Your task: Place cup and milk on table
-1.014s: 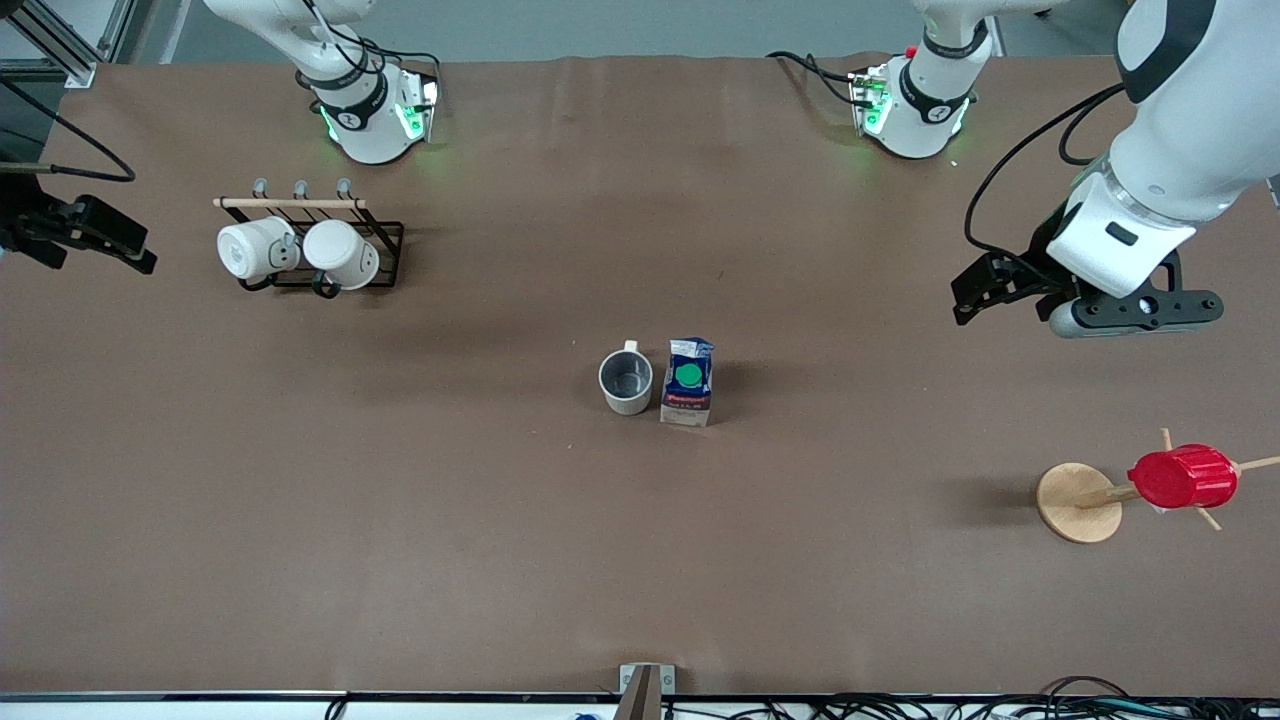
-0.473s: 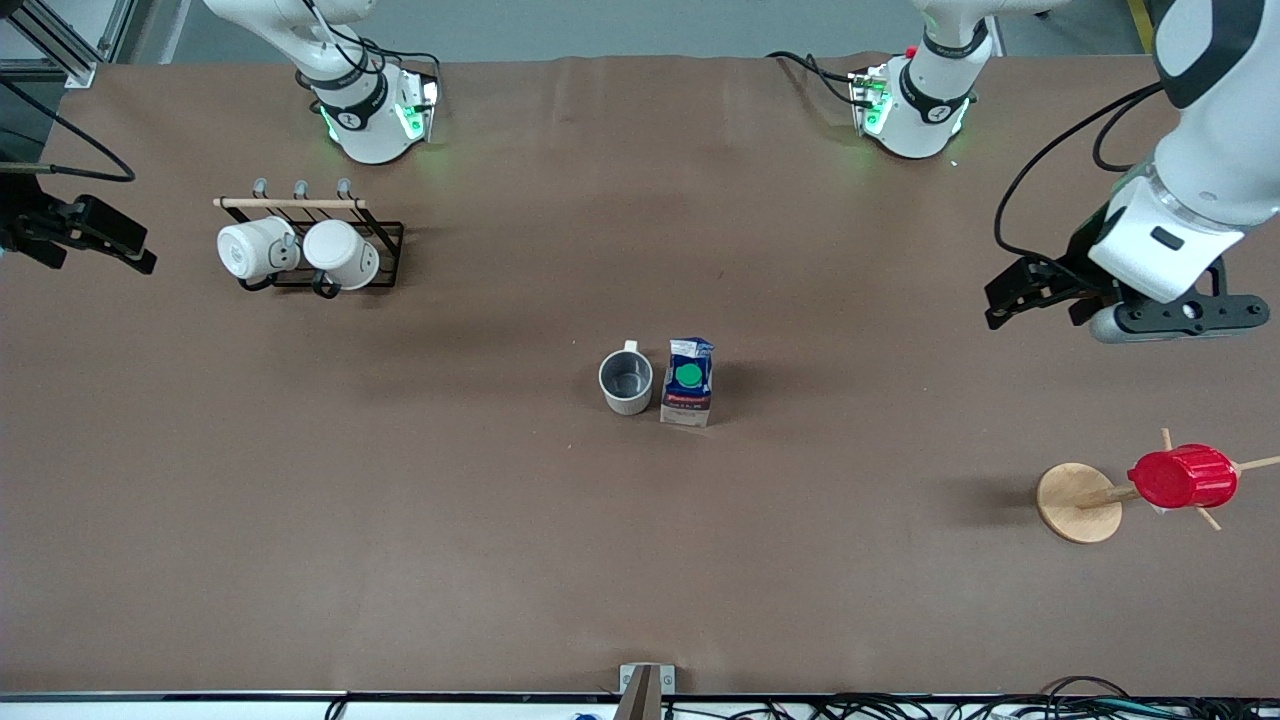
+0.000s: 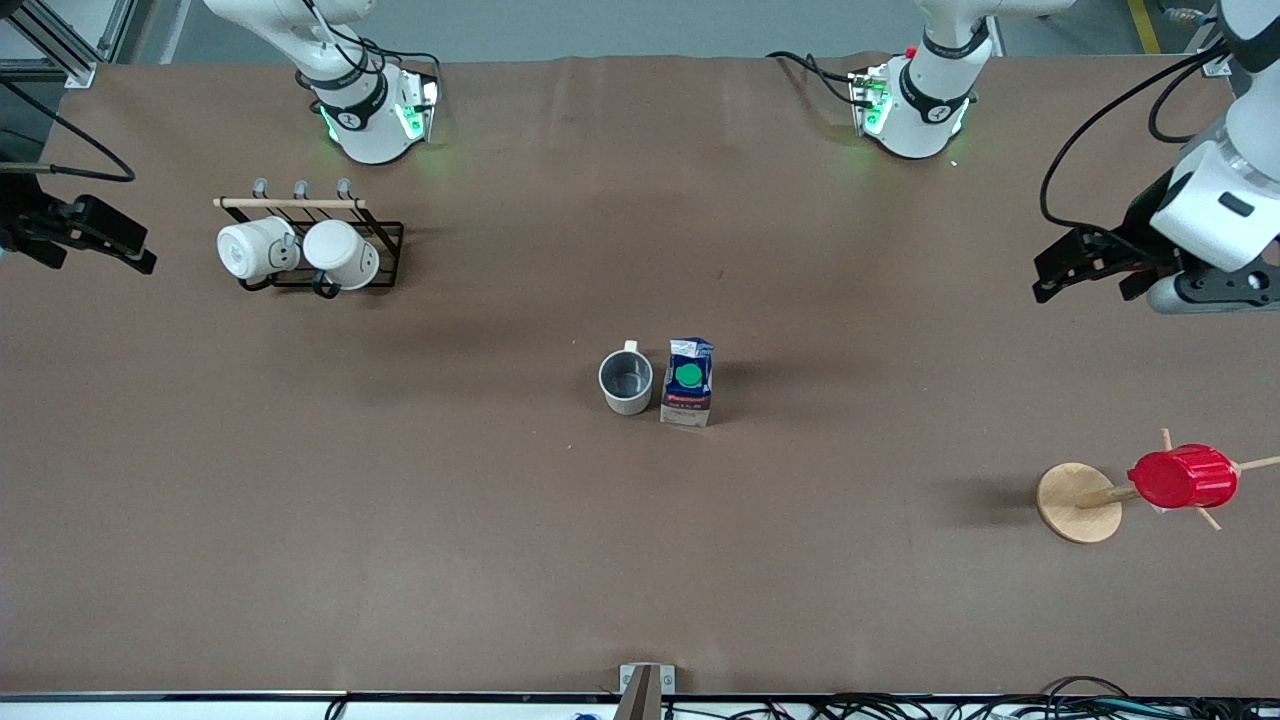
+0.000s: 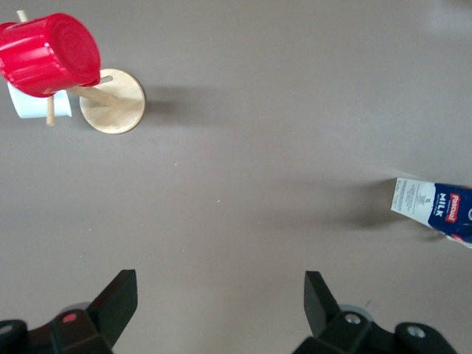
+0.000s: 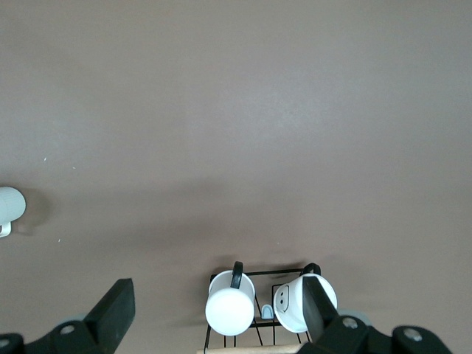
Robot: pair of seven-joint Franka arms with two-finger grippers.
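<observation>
The cup (image 3: 626, 383) stands upright on the brown table (image 3: 640, 560) at its middle, handle toward the robots' bases. The milk (image 3: 688, 382) stands right beside it, on the side toward the left arm's end. My left gripper (image 3: 1050, 275) is open and empty, in the air over bare table at the left arm's end, well apart from both. Its wrist view shows the open fingers (image 4: 221, 299) and part of the milk (image 4: 435, 212). My right gripper (image 3: 125, 245) is open and empty at the right arm's end; its wrist view (image 5: 217, 290) shows the cup's edge (image 5: 9, 206).
A black wire rack (image 3: 385, 250) with two whiter mugs (image 3: 255, 248) (image 3: 342, 253) stands near the right arm's base. A wooden stand (image 3: 1078, 502) bearing a red ribbed cup (image 3: 1182, 477) stands at the left arm's end, nearer the front camera.
My left gripper has moved away from the milk toward the left arm's end of the table and a little toward the bases. The right arm, cup and milk have not moved.
</observation>
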